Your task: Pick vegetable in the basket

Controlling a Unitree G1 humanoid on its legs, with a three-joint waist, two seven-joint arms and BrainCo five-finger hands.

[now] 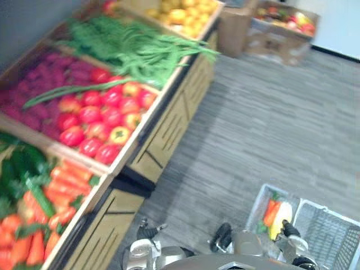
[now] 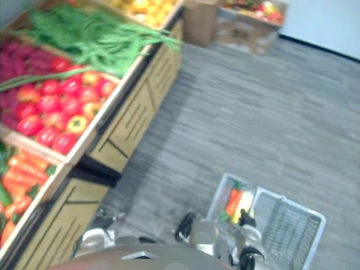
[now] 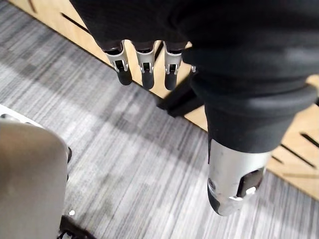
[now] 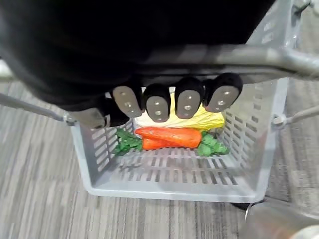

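Note:
A grey plastic basket [image 4: 174, 186] hangs low at my right side, over the grey floor. In it lie two orange carrots [image 4: 172, 137] with green tops and a white and yellow leafy cabbage [image 4: 204, 119]. My right hand [image 4: 174, 102] is shut on the basket's grey handle [image 4: 294, 59], with its fingers curled over the bar. From the head, the basket [image 1: 332, 236] shows at the lower right, with the right hand [image 1: 289, 230] above it. My left hand [image 3: 144, 64] hangs beside the wooden stand with straight fingers and holds nothing. It appears at the bottom of the left eye view [image 1: 147, 229].
A long wooden display stand [image 1: 169, 129] runs along my left. Its bins hold carrots [image 1: 62, 191] with cucumbers, red tomatoes and peppers [image 1: 101, 118], purple vegetables, green beans [image 1: 135, 50] and yellow fruit [image 1: 180, 11]. Cardboard boxes [image 1: 281, 34] of produce stand at the back.

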